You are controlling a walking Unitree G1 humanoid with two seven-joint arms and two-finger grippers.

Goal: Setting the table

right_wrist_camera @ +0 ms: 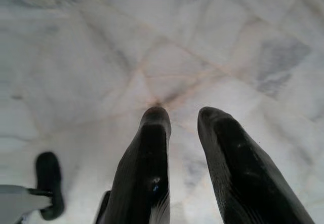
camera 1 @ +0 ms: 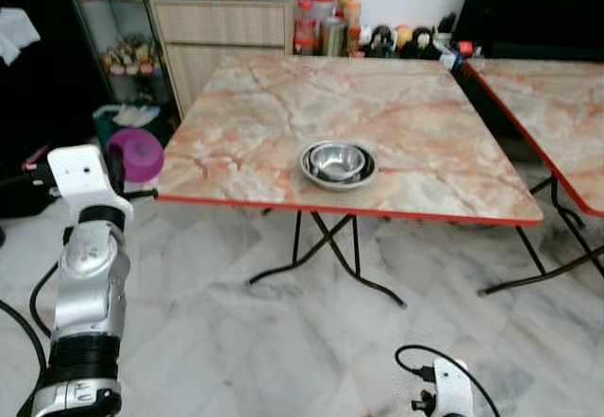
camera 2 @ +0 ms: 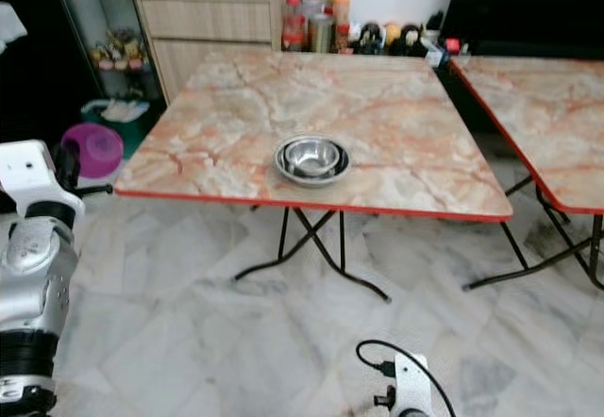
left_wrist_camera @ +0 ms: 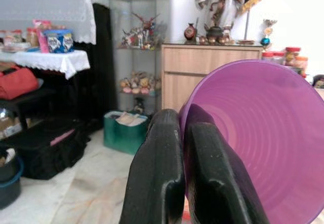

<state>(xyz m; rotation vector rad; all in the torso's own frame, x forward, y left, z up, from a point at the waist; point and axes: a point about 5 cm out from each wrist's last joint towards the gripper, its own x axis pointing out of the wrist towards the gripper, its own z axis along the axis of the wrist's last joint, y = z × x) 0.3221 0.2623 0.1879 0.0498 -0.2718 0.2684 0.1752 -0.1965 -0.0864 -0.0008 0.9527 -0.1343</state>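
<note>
Domestic dining area. Indicators: marble-pattern folding desk (camera 1: 377, 115) at frame centre on tiled floor (camera 1: 236, 341); wooden cabinet (camera 1: 222, 35) at upper left; food jars (camera 1: 326, 21) at top centre; glass display shelf (left_wrist_camera: 139, 46) holding figurines.

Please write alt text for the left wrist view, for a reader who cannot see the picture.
The left gripper, its two black fingers shut on the rim of a purple plastic bowl, holds the bowl up in a home interior. Behind stand a wooden cabinet, a glass shelf with figurines and a green box on the marble floor.
</note>
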